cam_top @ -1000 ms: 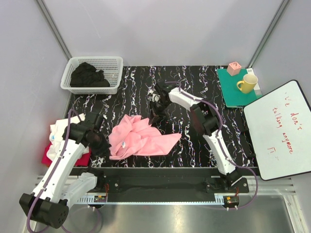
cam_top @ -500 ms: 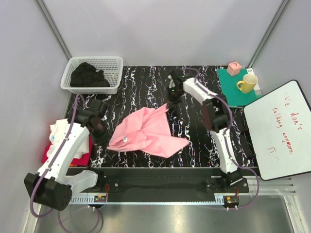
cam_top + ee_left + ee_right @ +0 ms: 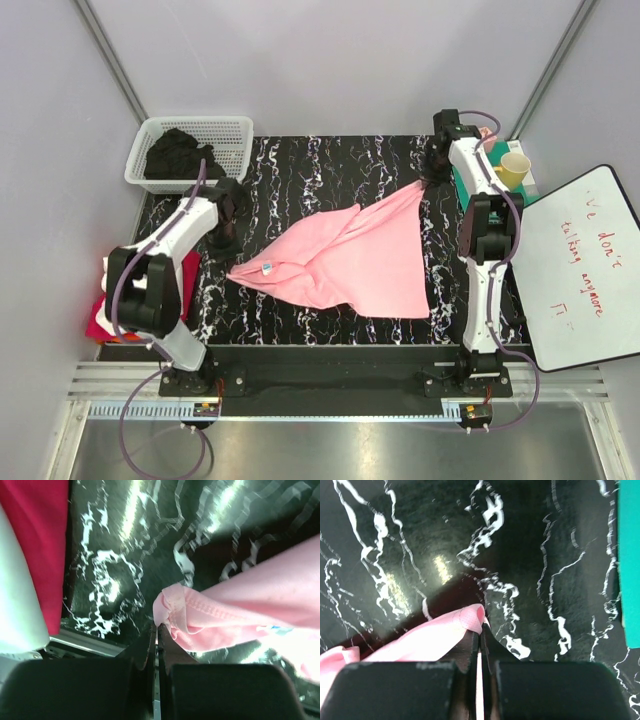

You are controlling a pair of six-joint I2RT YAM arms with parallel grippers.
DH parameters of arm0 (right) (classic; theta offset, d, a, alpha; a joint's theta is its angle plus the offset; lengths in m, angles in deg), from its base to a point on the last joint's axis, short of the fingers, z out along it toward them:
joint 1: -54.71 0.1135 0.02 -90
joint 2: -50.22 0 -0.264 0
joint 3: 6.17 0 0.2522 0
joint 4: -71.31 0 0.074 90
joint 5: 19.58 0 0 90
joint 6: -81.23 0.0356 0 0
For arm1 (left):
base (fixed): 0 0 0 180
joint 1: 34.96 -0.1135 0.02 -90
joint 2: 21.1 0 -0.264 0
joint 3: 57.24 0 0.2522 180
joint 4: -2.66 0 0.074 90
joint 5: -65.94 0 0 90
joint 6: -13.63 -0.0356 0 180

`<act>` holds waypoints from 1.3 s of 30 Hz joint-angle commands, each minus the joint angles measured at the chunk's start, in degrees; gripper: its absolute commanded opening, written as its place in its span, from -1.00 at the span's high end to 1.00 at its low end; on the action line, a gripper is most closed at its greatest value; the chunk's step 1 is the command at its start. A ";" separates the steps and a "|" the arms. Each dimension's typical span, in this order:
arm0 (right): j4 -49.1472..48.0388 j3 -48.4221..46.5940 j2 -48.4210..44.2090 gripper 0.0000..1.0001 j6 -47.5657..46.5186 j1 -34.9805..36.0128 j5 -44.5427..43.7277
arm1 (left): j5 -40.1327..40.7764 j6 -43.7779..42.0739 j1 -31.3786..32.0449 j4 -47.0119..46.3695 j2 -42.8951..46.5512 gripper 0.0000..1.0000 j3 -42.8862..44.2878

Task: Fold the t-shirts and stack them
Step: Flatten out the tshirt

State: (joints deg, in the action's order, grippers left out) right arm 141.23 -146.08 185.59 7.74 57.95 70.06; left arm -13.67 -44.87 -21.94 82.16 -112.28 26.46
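Note:
A pink t-shirt (image 3: 345, 258) is stretched across the black marbled table between both grippers. My left gripper (image 3: 226, 243) is shut on its left corner; the pinched pink hem (image 3: 172, 611) shows at the fingertips in the left wrist view. My right gripper (image 3: 430, 178) is shut on the far right corner, and the pink fabric tip (image 3: 470, 617) is clamped between the fingers. A stack of folded shirts, white over red (image 3: 110, 290), lies at the table's left edge; it also shows in the left wrist view (image 3: 37, 540).
A white basket (image 3: 190, 152) holding dark clothing stands at the back left. A green mat (image 3: 480, 185) with a yellow mug (image 3: 510, 172) and a pink cube (image 3: 482, 140) is at the back right. A whiteboard (image 3: 580, 270) lies at the right.
Both grippers have pulled apart, the right one to the far right and the left one back, and the crumpled pink shirt has been drawn out wide across the table.

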 commanded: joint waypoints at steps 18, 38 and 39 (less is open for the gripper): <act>1.94 -6.39 2.18 1.00 -0.96 1.41 0.26 | 4.38 -6.54 -14.95 -4.30 -16.75 0.44 12.68; 1.94 -4.81 4.11 0.97 -0.78 1.59 11.69 | -15.19 -11.65 4.47 -7.72 -32.37 -0.80 50.47; 1.93 -4.90 4.20 0.94 -0.69 1.50 11.79 | -16.62 -11.12 4.56 -8.51 -33.44 -0.80 50.74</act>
State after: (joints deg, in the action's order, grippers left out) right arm 143.42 -150.14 188.98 7.39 59.64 79.11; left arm -20.71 -57.00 -16.70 74.00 -138.35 74.04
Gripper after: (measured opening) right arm 0.013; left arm 0.903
